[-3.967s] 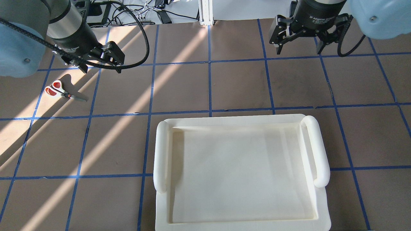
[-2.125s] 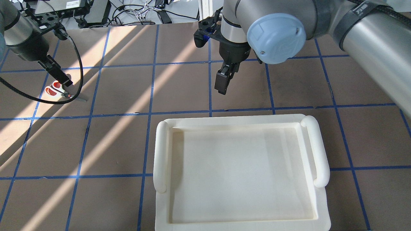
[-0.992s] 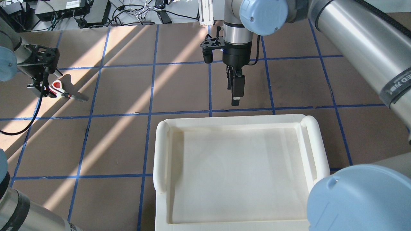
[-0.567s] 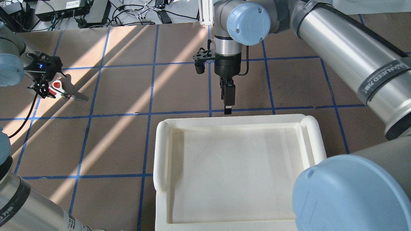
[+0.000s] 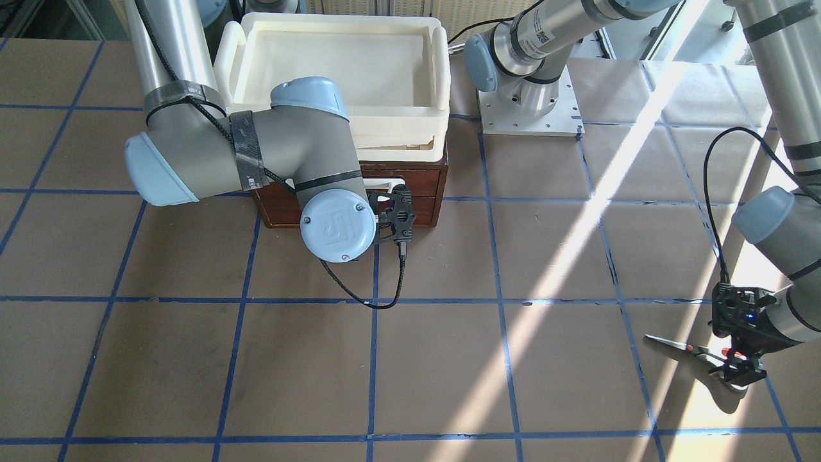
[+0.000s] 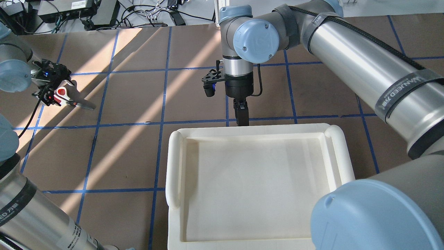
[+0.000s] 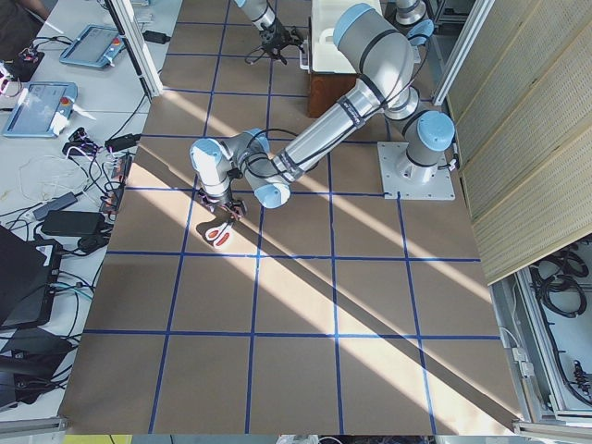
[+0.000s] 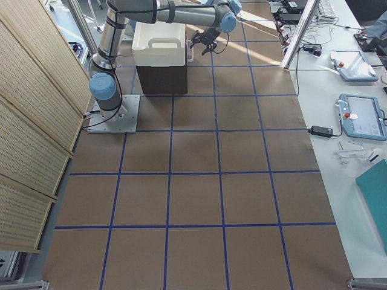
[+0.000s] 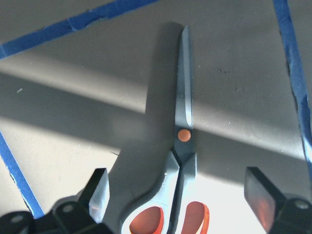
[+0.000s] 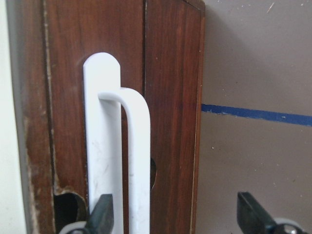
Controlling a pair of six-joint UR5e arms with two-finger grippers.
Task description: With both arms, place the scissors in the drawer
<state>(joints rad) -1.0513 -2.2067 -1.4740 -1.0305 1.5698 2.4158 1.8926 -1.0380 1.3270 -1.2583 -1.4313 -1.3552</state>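
The small scissors (image 9: pixel 183 146), with thin metal blades and grey handles with orange-red inner loops, lie flat on the brown, blue-taped surface (image 6: pixel 121 156). Their blades are closed. They rest far out on the robot's left, partly in a strip of sunlight and well apart from the drawer.

The black two-finger left gripper (image 9: pixel 179 190) hangs low over the handle end. Its fingers are spread wide, one on each side of the grey handles, and neither touches them.

The dark reddish-brown wooden drawer (image 10: pixel 170 97) is closed as far as the front-facing view shows. It sits under the cream-white plastic tray (image 6: pixel 177 163).

The black two-finger right gripper (image 10: pixel 175 209) faces the drawer front with its fingers apart. The white bar handle (image 10: pixel 136 161) stands between them, nearer one finger, and no contact is visible.
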